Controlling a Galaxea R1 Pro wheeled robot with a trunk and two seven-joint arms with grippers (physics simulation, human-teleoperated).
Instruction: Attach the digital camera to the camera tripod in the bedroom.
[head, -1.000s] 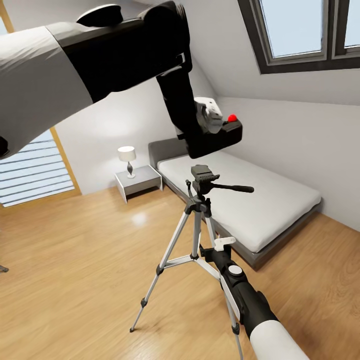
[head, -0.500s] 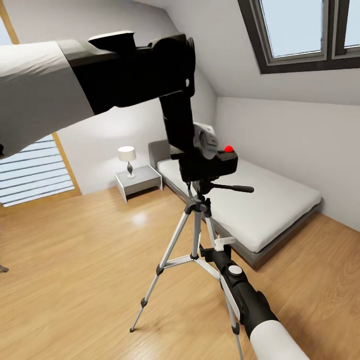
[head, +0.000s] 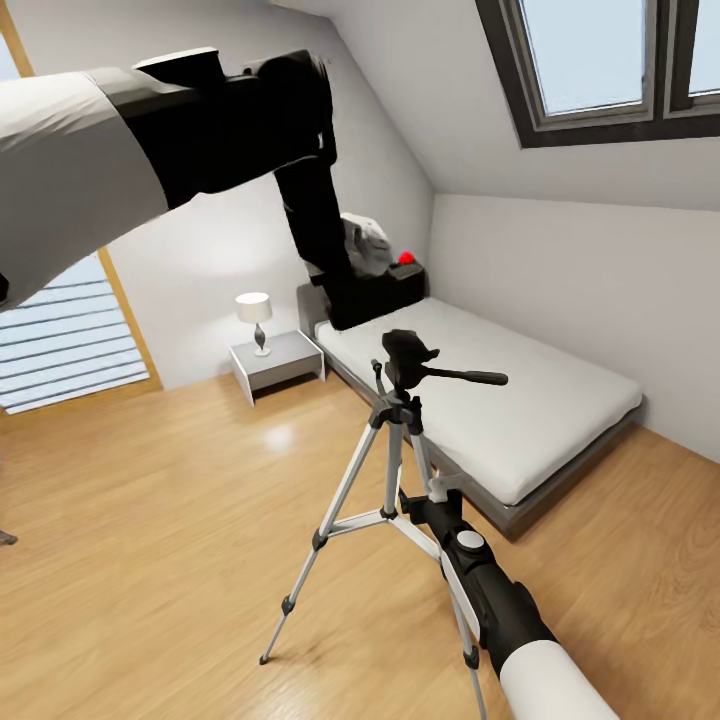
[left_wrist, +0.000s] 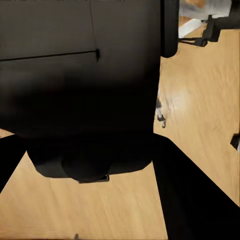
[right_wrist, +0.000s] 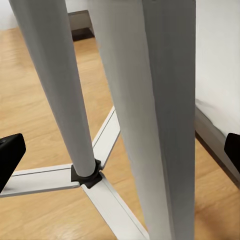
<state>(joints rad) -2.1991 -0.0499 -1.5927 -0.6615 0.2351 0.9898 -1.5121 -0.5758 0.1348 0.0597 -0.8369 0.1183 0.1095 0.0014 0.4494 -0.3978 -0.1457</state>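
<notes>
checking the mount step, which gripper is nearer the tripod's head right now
Left. The left gripper, holding the digital camera, hangs just above and to the left of the camera tripod head. The right gripper sits lower, fingers around a leg, by the braces.

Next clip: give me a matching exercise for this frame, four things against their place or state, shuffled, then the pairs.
Things:
1. digital camera
2. camera tripod
3. lamp
4. right tool

Places or states:
A. standing on the wood floor, head bare
B. on the nightstand beside the bed
C. held up in the left tool, above the tripod head and clear of it
D. open, its fingers either side of a tripod leg

Pairs: 1-C, 2-A, 3-B, 4-D
</notes>
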